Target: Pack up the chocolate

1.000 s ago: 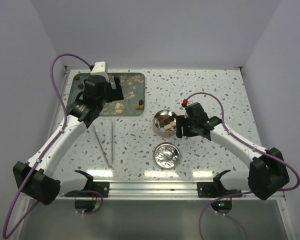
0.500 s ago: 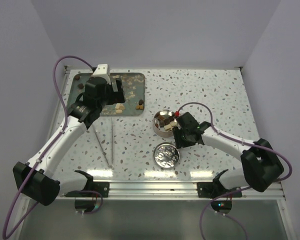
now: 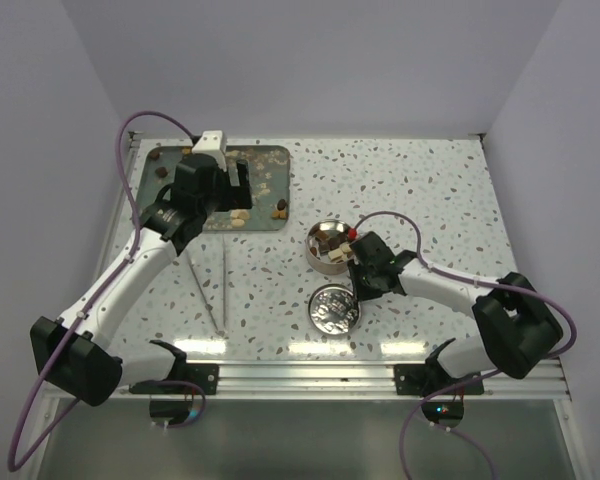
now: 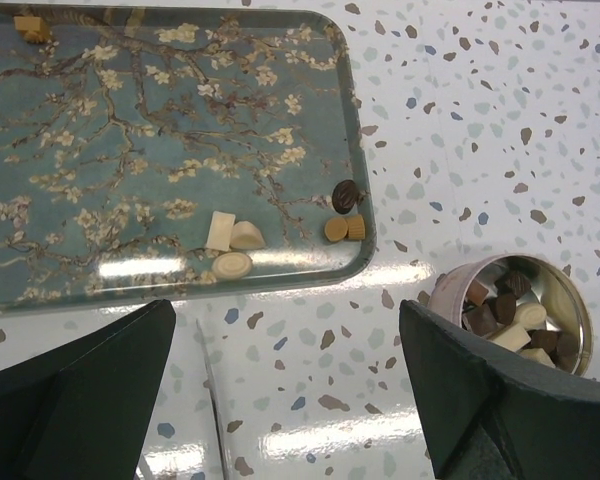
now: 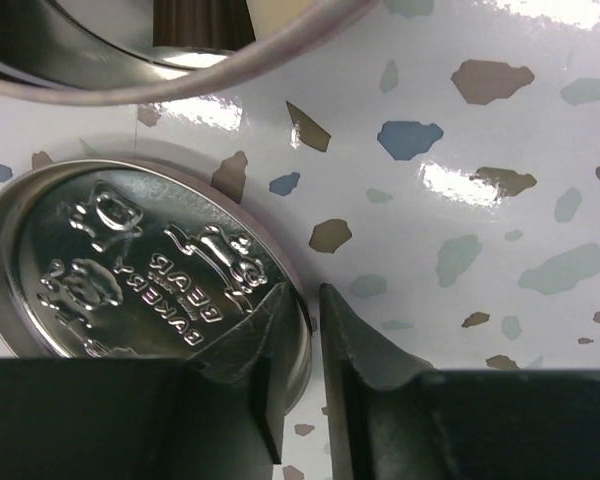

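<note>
Chocolate pieces lie on the blossom-patterned tray (image 4: 130, 130): pale ones (image 4: 230, 235), a dark one (image 4: 347, 194) and tan ones (image 4: 345, 229). More chocolate (image 4: 500, 310) fills the round metal tin (image 3: 329, 245). The embossed tin lid (image 5: 130, 260) lies flat on the table just in front of the tin. My right gripper (image 5: 305, 292) is down at the lid's right rim, one finger on the lid's top and one outside, closed narrowly on the rim. My left gripper (image 4: 287, 310) hangs wide open above the table at the tray's near edge, holding nothing.
Two thin metal sticks (image 3: 208, 290) lie on the speckled table in front of the tray (image 3: 270, 160). The right arm's purple cable arcs over its gripper. Walls enclose the table at the back and sides.
My right gripper has swung from beside the tin down and toward me to the lid, closing its jaws around the lid's rim. The left gripper has edged slightly downward.
</note>
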Action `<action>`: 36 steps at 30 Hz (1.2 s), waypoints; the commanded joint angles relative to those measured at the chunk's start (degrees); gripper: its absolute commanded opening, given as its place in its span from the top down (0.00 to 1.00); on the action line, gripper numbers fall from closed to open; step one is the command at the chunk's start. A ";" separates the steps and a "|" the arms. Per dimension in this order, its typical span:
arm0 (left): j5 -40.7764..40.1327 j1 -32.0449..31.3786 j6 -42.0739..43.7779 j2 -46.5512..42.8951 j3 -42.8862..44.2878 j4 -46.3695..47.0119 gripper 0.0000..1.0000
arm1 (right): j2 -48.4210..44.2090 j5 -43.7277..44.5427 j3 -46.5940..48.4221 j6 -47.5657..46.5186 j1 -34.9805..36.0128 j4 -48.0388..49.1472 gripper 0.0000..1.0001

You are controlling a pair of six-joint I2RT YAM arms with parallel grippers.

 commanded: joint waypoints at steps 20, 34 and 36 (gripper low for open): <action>11.05 0.35 5.71 -1.43 -0.62 0.56 0.00 | -11.29 -5.38 12.59 -4.51 1.77 -17.75 1.00; 47.96 8.07 -4.91 -3.10 -4.12 17.85 0.00 | 3.82 -4.41 36.61 -10.23 -1.73 -12.42 1.00; 52.45 9.40 -10.86 -3.63 -7.54 25.91 0.00 | 4.52 -5.64 36.96 -9.88 -2.53 -9.69 1.00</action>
